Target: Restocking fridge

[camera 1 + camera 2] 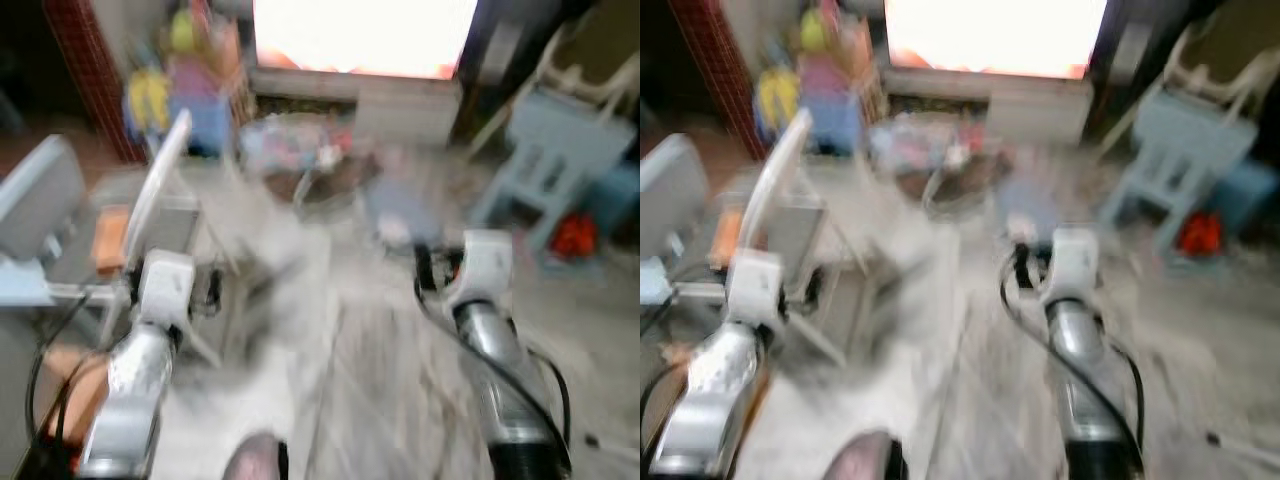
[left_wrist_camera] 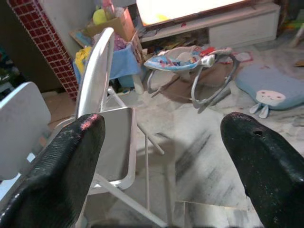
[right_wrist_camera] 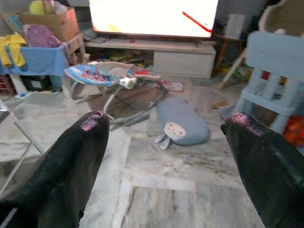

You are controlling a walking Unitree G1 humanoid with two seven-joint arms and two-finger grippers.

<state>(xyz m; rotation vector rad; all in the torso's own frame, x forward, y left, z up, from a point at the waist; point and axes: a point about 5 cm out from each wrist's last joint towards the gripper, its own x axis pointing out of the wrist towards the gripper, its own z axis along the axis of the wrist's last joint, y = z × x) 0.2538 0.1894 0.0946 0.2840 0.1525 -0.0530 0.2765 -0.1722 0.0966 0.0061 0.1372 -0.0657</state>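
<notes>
Both silver arms reach forward over a pale marble floor (image 3: pixel 166 190); the eye views are blurred. My left gripper (image 2: pixel 164 126) is open with nothing between its black fingers (image 2: pixel 71 161); a white folding chair (image 2: pixel 99 90) stands just beyond it. My right gripper (image 3: pixel 166 123) is also open and empty, pointing at a blue-grey cushion (image 3: pixel 183 121) on the floor. The left arm (image 1: pixel 160 290) and right arm (image 1: pixel 485 270) are level with each other.
A baby bouncer (image 2: pixel 190 59) sits on the floor ahead, before a white TV bench (image 3: pixel 183 59) and a bright screen (image 3: pixel 152 16). A light blue chair (image 3: pixel 278 64) stands to the right. A blue-draped table (image 3: pixel 35 59) with a cardboard box is at the left.
</notes>
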